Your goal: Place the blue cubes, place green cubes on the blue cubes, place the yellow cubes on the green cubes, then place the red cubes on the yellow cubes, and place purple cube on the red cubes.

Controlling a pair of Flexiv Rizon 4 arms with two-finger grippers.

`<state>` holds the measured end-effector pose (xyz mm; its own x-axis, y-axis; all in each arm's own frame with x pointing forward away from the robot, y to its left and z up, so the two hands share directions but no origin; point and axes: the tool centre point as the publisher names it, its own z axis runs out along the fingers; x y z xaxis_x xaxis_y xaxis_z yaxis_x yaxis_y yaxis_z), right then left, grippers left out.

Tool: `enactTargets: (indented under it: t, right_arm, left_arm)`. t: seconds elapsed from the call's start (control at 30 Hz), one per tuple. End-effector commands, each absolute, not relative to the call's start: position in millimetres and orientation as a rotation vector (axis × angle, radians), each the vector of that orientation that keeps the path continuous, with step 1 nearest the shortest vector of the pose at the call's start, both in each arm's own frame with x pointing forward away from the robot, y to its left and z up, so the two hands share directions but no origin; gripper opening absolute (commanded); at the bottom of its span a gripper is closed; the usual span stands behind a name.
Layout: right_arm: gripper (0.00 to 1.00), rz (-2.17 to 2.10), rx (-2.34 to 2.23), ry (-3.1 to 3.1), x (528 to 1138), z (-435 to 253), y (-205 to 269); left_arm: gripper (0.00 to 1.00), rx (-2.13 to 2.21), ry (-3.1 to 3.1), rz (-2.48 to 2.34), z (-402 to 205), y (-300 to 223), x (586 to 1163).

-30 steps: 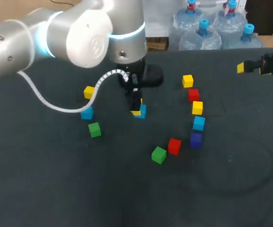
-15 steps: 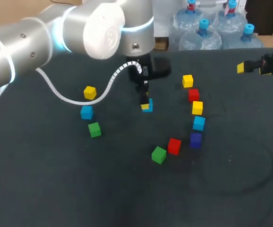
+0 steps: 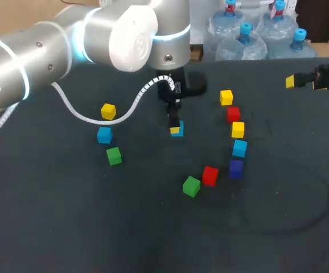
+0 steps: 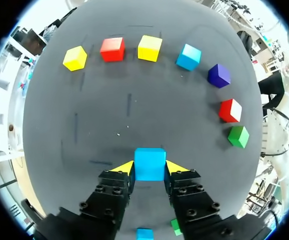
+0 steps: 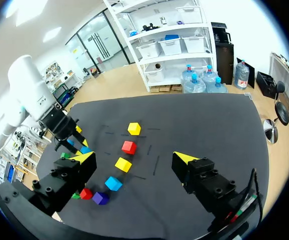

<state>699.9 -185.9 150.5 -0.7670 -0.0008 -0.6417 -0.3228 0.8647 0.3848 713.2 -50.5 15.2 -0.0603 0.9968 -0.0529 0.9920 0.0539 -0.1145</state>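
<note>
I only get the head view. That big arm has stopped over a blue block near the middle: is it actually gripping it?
Observer: Yes. Its wrist camera shows the left gripper with a yellow tip pressed on each side of the blue cube.
Operator: And the other arm, off at the right edge?
Observer: The right gripper is wide open, with nothing between its fingers.
</note>
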Motion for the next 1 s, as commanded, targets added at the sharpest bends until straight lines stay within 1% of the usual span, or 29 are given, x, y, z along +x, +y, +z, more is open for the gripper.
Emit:
enactTargets:
  t: [0.03, 1.0]
  right_arm:
    - [1.0, 0.636, -0.231, 2.375, 699.9, 150.6, -185.3]
    - [1.0, 0.636, -0.231, 2.375, 699.9, 150.6, -185.3]
  left_arm:
    - [0.0, -2.122, -2.261, 0.188, 12.9, -46.5, 709.8]
    - [0.0, -2.136, -2.255, 0.245, 4.4, -42.8, 706.8]
